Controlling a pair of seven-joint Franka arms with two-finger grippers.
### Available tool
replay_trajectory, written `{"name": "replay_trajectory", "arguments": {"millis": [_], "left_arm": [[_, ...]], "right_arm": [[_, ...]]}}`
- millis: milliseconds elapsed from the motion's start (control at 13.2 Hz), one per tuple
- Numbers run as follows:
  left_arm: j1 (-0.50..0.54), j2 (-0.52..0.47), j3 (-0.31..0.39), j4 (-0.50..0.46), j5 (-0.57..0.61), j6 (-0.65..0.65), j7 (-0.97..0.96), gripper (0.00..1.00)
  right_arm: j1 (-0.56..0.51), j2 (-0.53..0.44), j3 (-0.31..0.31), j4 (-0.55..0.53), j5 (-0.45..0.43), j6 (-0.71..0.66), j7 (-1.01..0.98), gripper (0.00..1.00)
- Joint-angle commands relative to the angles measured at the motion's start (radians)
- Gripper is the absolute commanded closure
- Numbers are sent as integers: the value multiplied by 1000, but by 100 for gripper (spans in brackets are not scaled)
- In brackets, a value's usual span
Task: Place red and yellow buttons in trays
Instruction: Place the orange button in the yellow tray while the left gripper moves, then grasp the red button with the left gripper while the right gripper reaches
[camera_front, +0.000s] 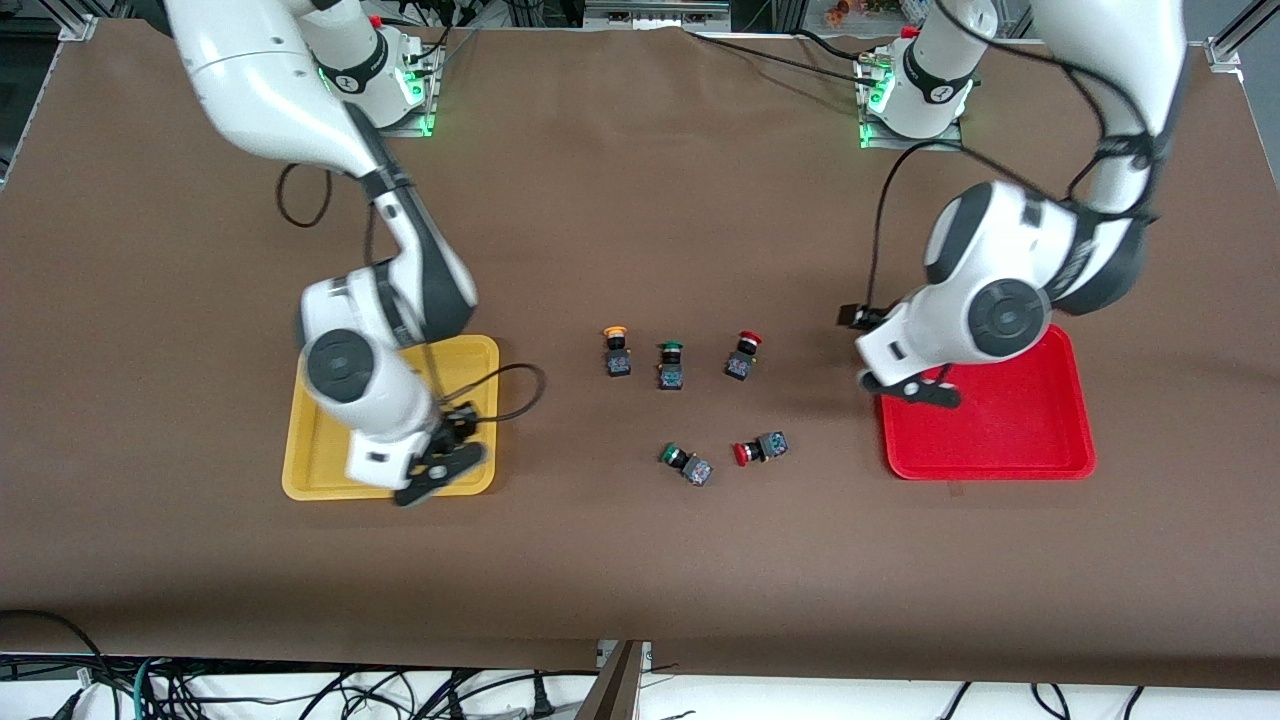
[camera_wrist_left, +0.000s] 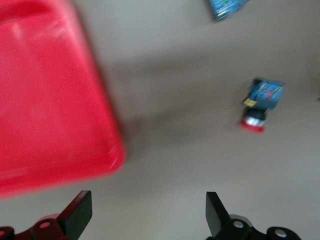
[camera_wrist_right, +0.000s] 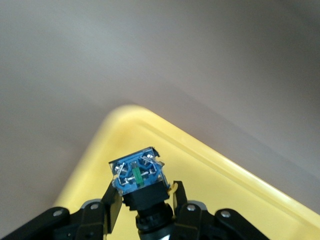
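At the right arm's end of the worktop (camera_front: 640, 560), the yellow tray (camera_front: 310, 470) lies flat. The right pincer (camera_wrist_right: 141, 200) hangs over that tray's corner nearest the front camera and clamps a button (camera_wrist_right: 138, 181) by its black body, the bluish square base pointing away from the wrist. Its cap is hidden between the fingers, so its colour cannot be read.

Toward the middle, three buttons stand in a row with caps pointing toward the robots' bases: a yellow-capped button (camera_front: 616, 351), a green-capped button (camera_front: 670, 364) and a red-capped button (camera_front: 743, 356). Nearer the front camera, a second green button (camera_front: 686, 462) and a second red button (camera_front: 759, 449) lie on their sides, long axes roughly along the worktop's length, caps toward the right arm's end.

The left pincer (camera_wrist_left: 148, 216) hovers with its fingers spread wide, holding nothing, over the edge of the red tray (camera_front: 1000, 440). Its wrist view is smeared; the red-capped shape there (camera_wrist_left: 260, 106) is probably the one in the row of three, and another bluish base is cut off at the frame's edge.
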Motion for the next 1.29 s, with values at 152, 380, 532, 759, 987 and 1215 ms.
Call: {"name": "replay_trajectory", "arguments": {"millis": [152,380,532,759,987,1215], "left_arm": [[-144,108,-36,25,-6,158,23,0],[-189,163,-30,19,76,276,-14,0],[-211,211,-32,11,81,377,-34,0],[-220,228,-29,11,107,396,-51,0],[-222,245,-30,11,134,424,-51,0],[-211,277,-32,11,134,427,-40,52]], "right_arm": [[-110,-41,0,-148,102,13,-49,25],[-87,-87,12,-112,127,-128,114,19],[-26,-86,55,-85,136,-135,338,19],[69,-28,94,-83,203,-10,639,19],[187,27,94,-94,259,132,826,19],[258,73,95,-94,289,216,944,19]]}}
